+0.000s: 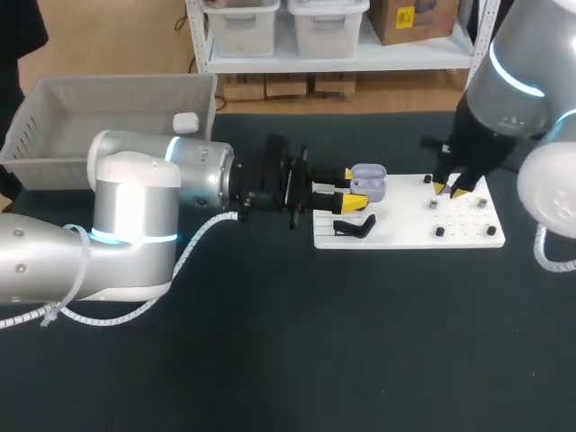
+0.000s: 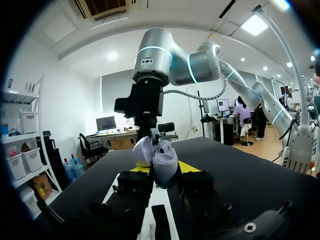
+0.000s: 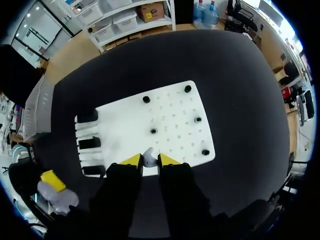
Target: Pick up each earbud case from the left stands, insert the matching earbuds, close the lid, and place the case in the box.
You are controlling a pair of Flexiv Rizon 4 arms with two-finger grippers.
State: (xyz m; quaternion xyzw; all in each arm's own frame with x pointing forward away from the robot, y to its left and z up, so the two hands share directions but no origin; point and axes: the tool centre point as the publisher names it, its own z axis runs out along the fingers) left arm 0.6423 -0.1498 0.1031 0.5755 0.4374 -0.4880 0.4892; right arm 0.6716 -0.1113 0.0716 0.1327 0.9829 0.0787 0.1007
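A lavender earbud case (image 1: 369,183) with its lid up is held sideways over the left end of the white board (image 1: 405,229). My left gripper (image 1: 353,189) is shut on it. In the left wrist view the case (image 2: 164,157) stands between the yellow tips of the left gripper (image 2: 162,170). My right gripper (image 1: 449,190) hangs over the board's right part. In the right wrist view a small lavender-grey earbud (image 3: 149,157) is pinched between the tips of the right gripper (image 3: 149,160), just above the board (image 3: 165,120).
A black stand (image 1: 355,227) lies on the board's left end, and small black pegs (image 3: 153,131) dot its right part. A grey basket (image 1: 54,108) at the back left holds a white case (image 1: 185,122).
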